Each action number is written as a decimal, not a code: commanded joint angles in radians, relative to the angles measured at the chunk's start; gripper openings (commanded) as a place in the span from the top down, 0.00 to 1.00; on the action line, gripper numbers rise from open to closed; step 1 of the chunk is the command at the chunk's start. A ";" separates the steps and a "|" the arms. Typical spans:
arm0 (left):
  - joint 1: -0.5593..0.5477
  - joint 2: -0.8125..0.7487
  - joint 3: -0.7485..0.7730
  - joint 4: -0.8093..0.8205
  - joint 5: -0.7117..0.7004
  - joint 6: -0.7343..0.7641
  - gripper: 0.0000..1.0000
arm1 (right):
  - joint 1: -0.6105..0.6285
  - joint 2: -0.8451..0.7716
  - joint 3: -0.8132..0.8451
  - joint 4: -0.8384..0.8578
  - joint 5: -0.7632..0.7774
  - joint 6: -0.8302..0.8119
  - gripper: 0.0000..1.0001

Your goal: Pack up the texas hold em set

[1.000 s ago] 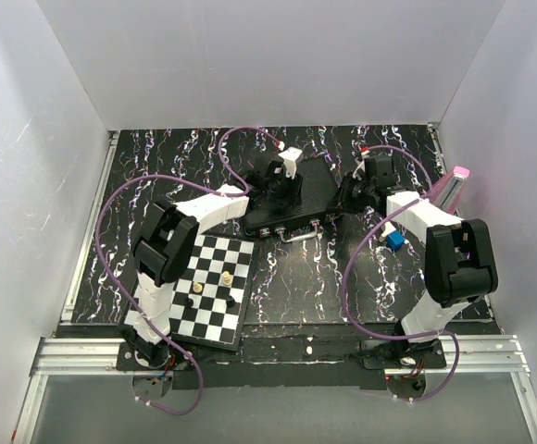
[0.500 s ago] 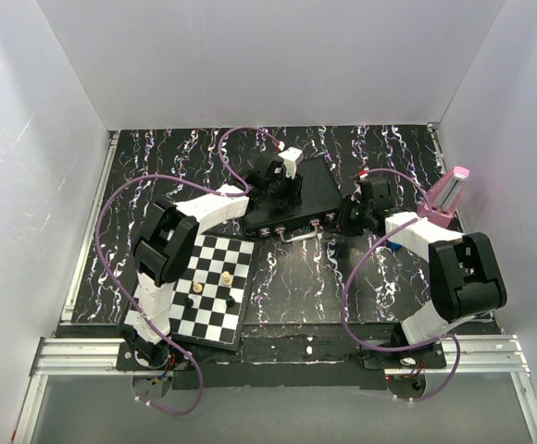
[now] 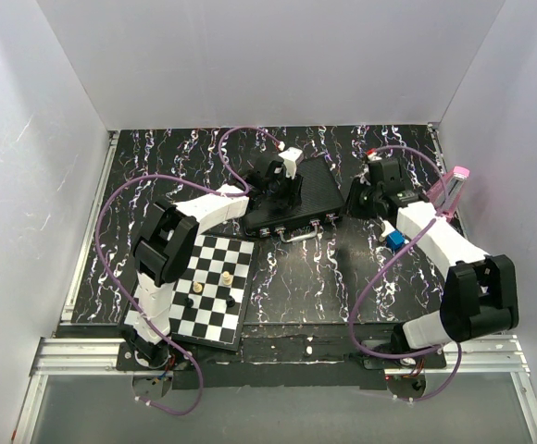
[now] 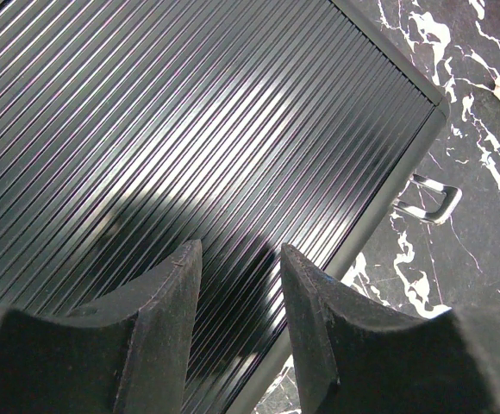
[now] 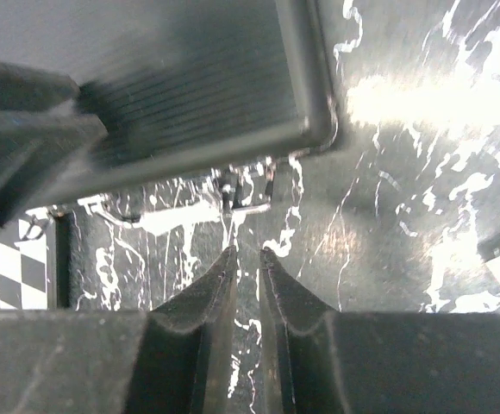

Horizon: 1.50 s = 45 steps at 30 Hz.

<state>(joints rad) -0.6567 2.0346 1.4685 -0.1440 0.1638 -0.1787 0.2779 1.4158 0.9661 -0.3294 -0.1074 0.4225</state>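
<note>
The texas hold em set shows only as its black ribbed briefcase, lid down, lying at the middle of the table with silver latches and a handle on its near side. My left gripper hovers over the lid, open, with nothing between its fingers. One silver latch sticks out past the case edge. My right gripper sits just off the case's right corner, low over the table, its jaws a narrow gap apart and empty. Chips, cards and dice are out of view.
A chessboard with a few pieces lies near the left arm's base, its corner also in the right wrist view. A pink metronome and a small blue block stand at the right. White walls enclose the table.
The right arm swung: its gripper dipped toward the near side, then came back beside the case's right corner, with the elbow now lower right. The left arm and the case stayed still.
</note>
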 commanded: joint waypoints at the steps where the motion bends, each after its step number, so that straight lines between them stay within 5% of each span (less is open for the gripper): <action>1: -0.004 0.067 -0.060 -0.239 -0.023 0.004 0.58 | 0.003 0.040 0.120 -0.129 0.065 -0.083 0.78; 23: -0.004 0.056 -0.053 -0.244 -0.026 0.007 0.58 | 0.012 0.222 0.158 0.001 -0.075 -0.074 0.86; 45: -0.003 0.061 -0.051 -0.246 -0.026 0.008 0.58 | 0.038 0.301 0.102 -0.002 0.018 -0.028 0.90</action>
<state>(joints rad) -0.6567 2.0335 1.4708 -0.1493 0.1638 -0.1753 0.3042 1.6936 1.0958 -0.2966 -0.1219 0.3740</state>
